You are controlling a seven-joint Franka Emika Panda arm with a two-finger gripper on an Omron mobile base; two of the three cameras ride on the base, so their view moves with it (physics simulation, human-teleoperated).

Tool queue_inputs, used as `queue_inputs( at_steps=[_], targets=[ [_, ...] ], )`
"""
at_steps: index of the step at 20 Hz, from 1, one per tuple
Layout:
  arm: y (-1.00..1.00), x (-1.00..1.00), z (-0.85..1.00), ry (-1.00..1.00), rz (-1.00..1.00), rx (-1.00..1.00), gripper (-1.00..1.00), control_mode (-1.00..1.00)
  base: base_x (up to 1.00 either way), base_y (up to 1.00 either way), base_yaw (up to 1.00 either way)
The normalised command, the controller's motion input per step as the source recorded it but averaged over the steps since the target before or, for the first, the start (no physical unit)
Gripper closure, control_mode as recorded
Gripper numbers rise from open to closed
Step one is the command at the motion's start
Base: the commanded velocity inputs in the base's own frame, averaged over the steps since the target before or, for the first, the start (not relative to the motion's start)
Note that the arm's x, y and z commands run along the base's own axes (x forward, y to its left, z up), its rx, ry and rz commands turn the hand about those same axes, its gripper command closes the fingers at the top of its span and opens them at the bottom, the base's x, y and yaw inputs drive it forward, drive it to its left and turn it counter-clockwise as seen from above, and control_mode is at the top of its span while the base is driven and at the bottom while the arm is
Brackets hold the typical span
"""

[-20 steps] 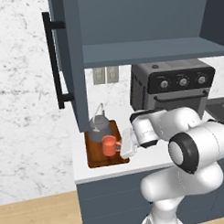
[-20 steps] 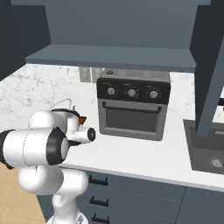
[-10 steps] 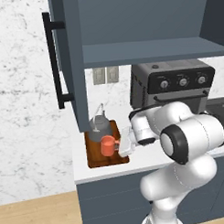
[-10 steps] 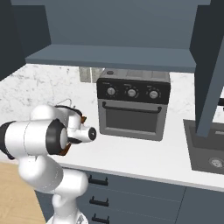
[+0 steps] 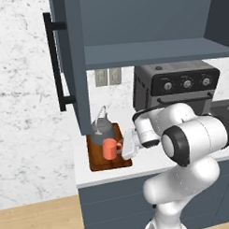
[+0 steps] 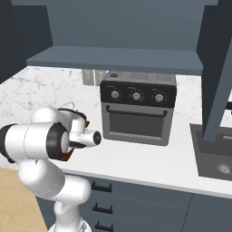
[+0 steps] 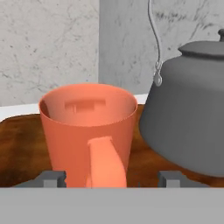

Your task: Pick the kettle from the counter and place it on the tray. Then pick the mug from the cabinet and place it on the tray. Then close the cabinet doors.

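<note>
mug point(image 7: 89, 133) sits dead ahead of the end effector point(image 7: 109, 178), upright on the tray point(image 7: 22, 144), its loop handle turned straight back toward the hand and lying in the gap between the two finger tips point(image 7: 51, 176), which stand wide apart on either side of it without touching the orange wall. kettle point(image 7: 188, 109) stands just beside the mug, ahead and off to the right of the end effector in the hand view, also on the tray, its wire handle rising upward. from the left base view the end effector point(image 5: 128, 145) hangs level with the mug point(image 5: 109, 148) and close against its near side, with the kettle point(image 5: 103, 127) beyond it toward the wall and the tray point(image 5: 97, 161) on the counter point(image 5: 151, 164) under both. with both things set down on the tray, i judge the placing done; what the coming move turns on is that the mug's handle points along the hand's own axis, so a straight pull back along that axis should clear it without a nudge. cabinet doors point(image 5: 68, 62) hang open above and to the far side of the tray, well apart from the end effector and higher than it, so the reach for the black bar handle point(image 5: 54, 60) is up and across.
</note>
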Motion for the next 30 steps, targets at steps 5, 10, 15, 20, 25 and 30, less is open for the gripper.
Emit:
queue_inputs(
  at_steps=[5,10,15,20,25,30],
  targets=[
    [0.00,0.00,0.21,-0.06,0.01,0.00,-1.00,-1.00,0.00,0.00,0.00],
    [0.00,-0.08,0.59,0.00,0.00,0.00,-1.00,-1.00,0.00,0.00,0.00],
    [-0.11,-0.25,0.97,0.01,0.00,0.00,-1.00,-1.00,0.00,0.00,0.00],
    [-0.19,-0.37,0.91,0.08,0.00,0.00,-1.00,-1.00,0.00,0.00,0.00],
    [-0.20,-0.52,0.48,0.11,-0.02,0.00,-1.00,-1.00,0.00,0.00,0.00],
    [-0.06,-0.09,0.00,0.02,-0.03,0.00,-1.00,-1.00,0.00,0.00,0.00]
  ],
)
